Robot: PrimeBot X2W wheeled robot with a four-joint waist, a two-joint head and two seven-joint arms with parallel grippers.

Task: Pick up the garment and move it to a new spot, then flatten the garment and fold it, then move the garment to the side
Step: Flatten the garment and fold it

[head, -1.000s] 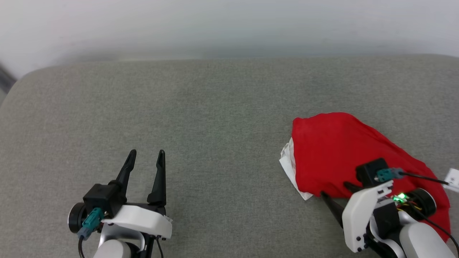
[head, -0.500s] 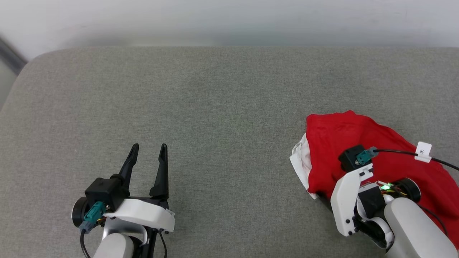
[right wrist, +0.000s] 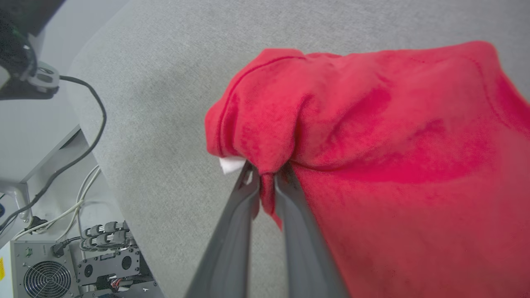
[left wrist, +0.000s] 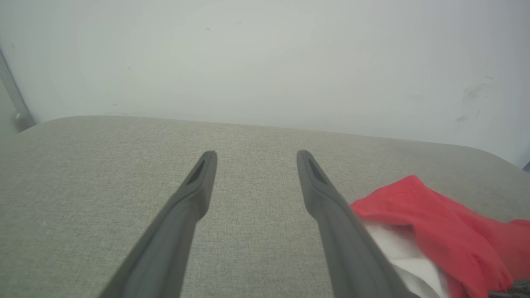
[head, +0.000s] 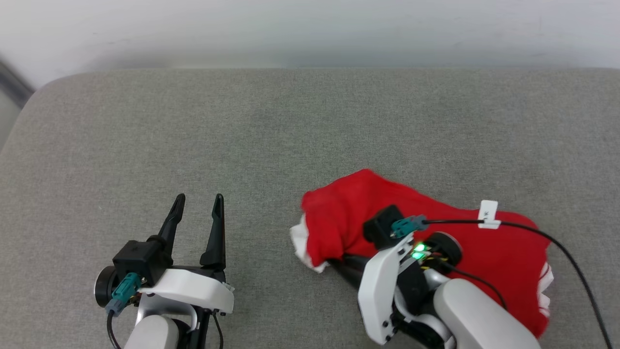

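Garment (head: 499, 252) lay bunched on the cushion (head: 290, 121), right of centre; my right gripper (right wrist: 267, 178) pinched a red fold, perhaps by a sleeve, already dragging it left. Left gripper (head: 197, 203) hung empty, spread wide.

Grey woven-fabric tabletop (head: 271, 135) w/ rounded corners spans the head view. Pale white wall (head: 310, 29) runs behind its far edge, w/ a grey upright post (left wrist: 12, 99) at the wall's left end. Right wrist view, past the tabletop's edge: grey equipment box (right wrist: 20, 256) w/ 1 round fan grille (right wrist: 47, 283), a row of plugged connectors (right wrist: 108, 229), white cables (right wrist: 89, 178), and 1 black cable (right wrist: 76, 78) curving downward.
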